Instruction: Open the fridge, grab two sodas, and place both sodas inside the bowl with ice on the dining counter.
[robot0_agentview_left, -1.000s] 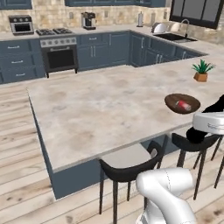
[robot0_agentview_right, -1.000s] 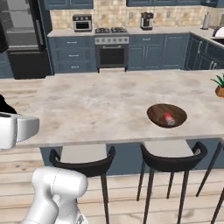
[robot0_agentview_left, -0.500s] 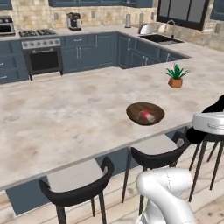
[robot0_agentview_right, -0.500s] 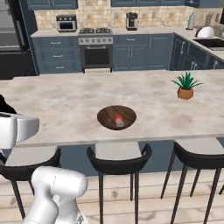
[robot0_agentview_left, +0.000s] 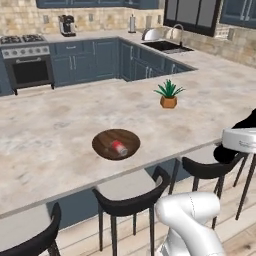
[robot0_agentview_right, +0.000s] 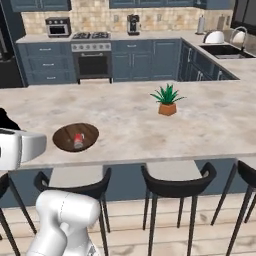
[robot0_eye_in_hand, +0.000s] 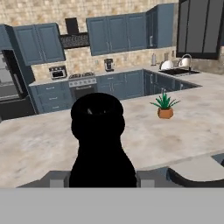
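left base view: soda (robot0_agentview_left: 119, 148) lies in bowl (robot0_agentview_left: 116, 144).

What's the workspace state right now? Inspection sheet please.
Surface: beige mottled stone dining counter, broad, mostly bare.
Job's things: shallow dark brown wooden bowl near the counter's front edge; one small red soda can lies on its side inside it. Tall black fridge at the picture's edge, doors not readable.
Clutter: small orange plant pot with a green plant, apart from the bowl.
Grippers: gripper has a dark rounded shape between its tips; what it is cannot be told.
Cables: nothing seen.
Surroundings: black stools along the counter, stove, sink, blue-grey cabinets.
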